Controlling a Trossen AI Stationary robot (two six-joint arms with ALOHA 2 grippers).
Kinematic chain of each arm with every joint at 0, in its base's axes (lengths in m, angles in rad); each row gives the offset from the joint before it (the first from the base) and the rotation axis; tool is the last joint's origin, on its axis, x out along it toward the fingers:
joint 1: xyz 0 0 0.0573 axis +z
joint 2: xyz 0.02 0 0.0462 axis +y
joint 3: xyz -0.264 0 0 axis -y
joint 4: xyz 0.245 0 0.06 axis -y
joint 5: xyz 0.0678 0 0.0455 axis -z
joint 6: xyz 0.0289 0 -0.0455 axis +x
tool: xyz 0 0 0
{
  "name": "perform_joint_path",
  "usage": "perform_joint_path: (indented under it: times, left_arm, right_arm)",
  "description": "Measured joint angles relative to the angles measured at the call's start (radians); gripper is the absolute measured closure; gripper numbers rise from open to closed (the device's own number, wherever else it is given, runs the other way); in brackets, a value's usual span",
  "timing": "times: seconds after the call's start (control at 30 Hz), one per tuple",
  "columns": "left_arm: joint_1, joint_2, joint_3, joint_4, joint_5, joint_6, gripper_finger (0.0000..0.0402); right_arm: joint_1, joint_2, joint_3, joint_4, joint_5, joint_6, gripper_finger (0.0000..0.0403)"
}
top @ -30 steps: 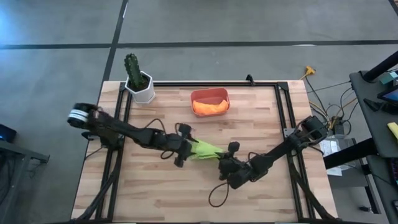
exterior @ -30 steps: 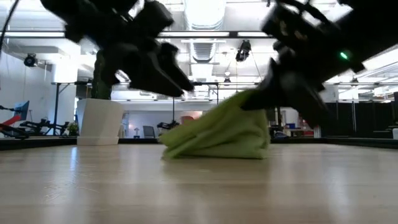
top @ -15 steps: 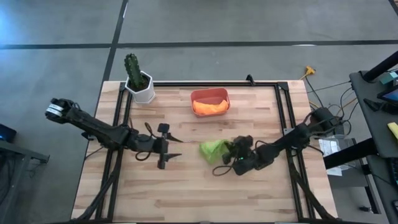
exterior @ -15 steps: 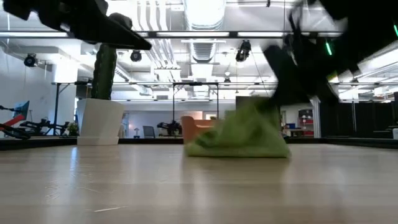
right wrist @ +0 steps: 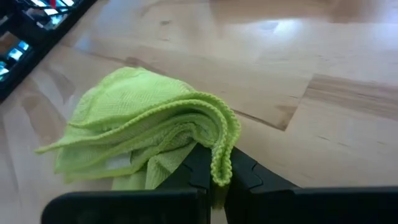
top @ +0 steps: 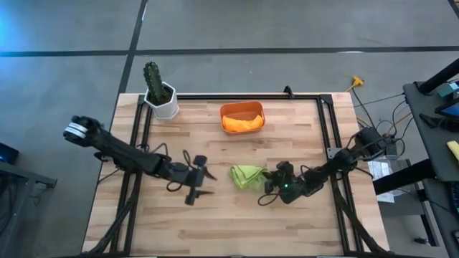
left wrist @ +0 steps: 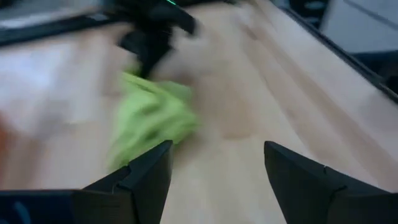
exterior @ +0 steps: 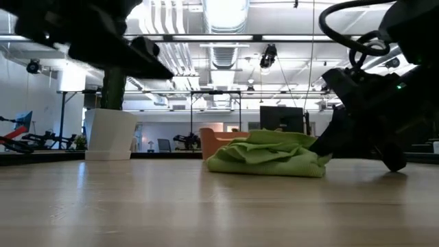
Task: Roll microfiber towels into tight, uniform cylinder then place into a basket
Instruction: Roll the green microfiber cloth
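On the pale wooden table (top: 215,222), before a bright ceiling-lit hall, the crumpled green towel (top: 247,175) lies mid-table, its edge pinched by the right gripper (top: 269,178), while the left gripper (top: 203,183) stands spread nearby.

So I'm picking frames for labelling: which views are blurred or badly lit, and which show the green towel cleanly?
Left wrist view: motion-smeared, the green towel a soft blob. Right wrist view: sharp, the weave shows where the right tool pinches a fold. Low view: ceiling lights glare and the arms are dark silhouettes, but the towel reads clearly. High view: evenly lit and sharp, though the towel is small.
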Motion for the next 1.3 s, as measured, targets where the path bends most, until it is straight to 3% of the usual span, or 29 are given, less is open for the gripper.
perform_joint_path:
  times: [0.17,0.27,0.37,0.47,0.6,0.83,0.97,1.03,1.13,1.2,1.23,1.3]
  left_arm:
    - [-0.004,0.166,0.025,0.116,0.213,0.007,0.0166]
    - [-0.004,0.245,0.051,0.12,0.175,0.045,0.0166]
    - [-0.006,0.289,0.058,0.117,0.079,0.084,0.0166]
    - [-0.013,0.29,0.057,0.11,0.037,0.081,0.0166]
    - [-0.038,0.263,0.057,0.119,-0.014,0.035,0.0166]
    - [-0.076,0.251,0.061,0.213,-0.051,-0.084,0.0166]
    - [-0.084,0.242,0.06,0.216,-0.052,-0.202,0.0166]
    - [-0.092,0.237,0.06,0.217,0.009,-0.248,0.0166]
    - [-0.13,0.217,0.066,0.216,0.136,-0.262,0.0166]
    - [-0.169,0.194,0.069,0.218,0.153,-0.26,0.0166]
    - [-0.187,0.182,0.069,0.218,0.154,-0.26,0.0166]
    - [-0.22,0.156,0.069,0.214,0.154,-0.26,0.0166]
  right_arm:
    - [0.003,0.001,-0.008,0.076,0.009,-0.059,0.039]
    - [0.007,-0.003,0.016,0.251,-0.009,-0.272,0.039]
    - [0.02,-0.003,0.049,0.454,-0.099,-0.586,0.039]
    - [0.029,-0.009,0.109,0.511,-0.173,-0.778,0.039]
    - [0.031,-0.016,0.205,0.34,-0.171,-0.846,0.039]
    - [-0.008,-0.018,0.443,-0.214,-0.161,-0.78,0.039]
    - [-0.006,-0.018,0.609,-0.517,-0.165,-0.828,0.039]
    - [0.004,-0.018,0.671,-0.561,-0.225,-0.888,0.039]
    - [0.024,-0.018,0.753,-0.535,-0.425,-1.028,0.039]
    - [0.039,-0.019,0.794,-0.494,-0.493,-1.11,0.039]
    - [0.047,-0.021,0.805,-0.484,-0.466,-1.135,0.039]
    - [0.055,-0.038,0.81,-0.526,-0.3,-1.139,0.039]
